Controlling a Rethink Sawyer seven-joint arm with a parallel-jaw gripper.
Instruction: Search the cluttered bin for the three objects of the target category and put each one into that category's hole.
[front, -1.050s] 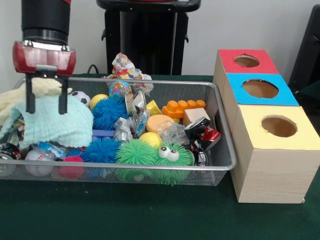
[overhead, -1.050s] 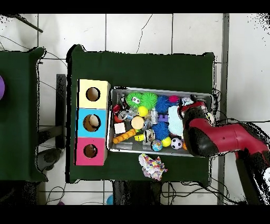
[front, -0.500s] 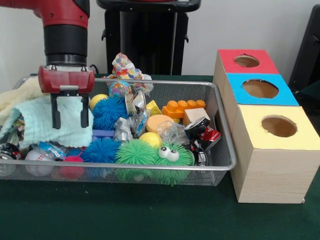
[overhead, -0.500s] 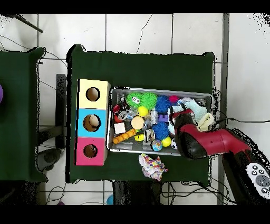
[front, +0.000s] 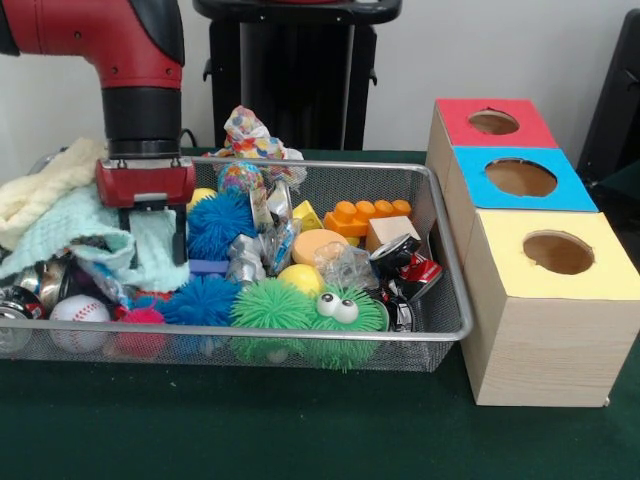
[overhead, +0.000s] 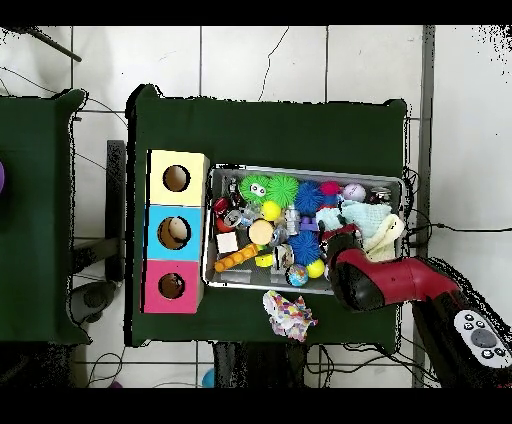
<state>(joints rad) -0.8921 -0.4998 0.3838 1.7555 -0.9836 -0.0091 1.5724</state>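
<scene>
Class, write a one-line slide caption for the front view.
Red Sawyer gripper lowered onto a mint cloth in a toy-filled wire bin, beside a three-hole sorting box.

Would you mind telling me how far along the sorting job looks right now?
Nothing looks done: the holes of the red, blue and yellow boxes show nothing inside, and the bin is full of toys. In hand: the hand is down at the mint cloth, apparently rummaging. All three placements seem left.

Mint cloth (front: 75, 222), green fuzzy ball (front: 272, 303)
</scene>
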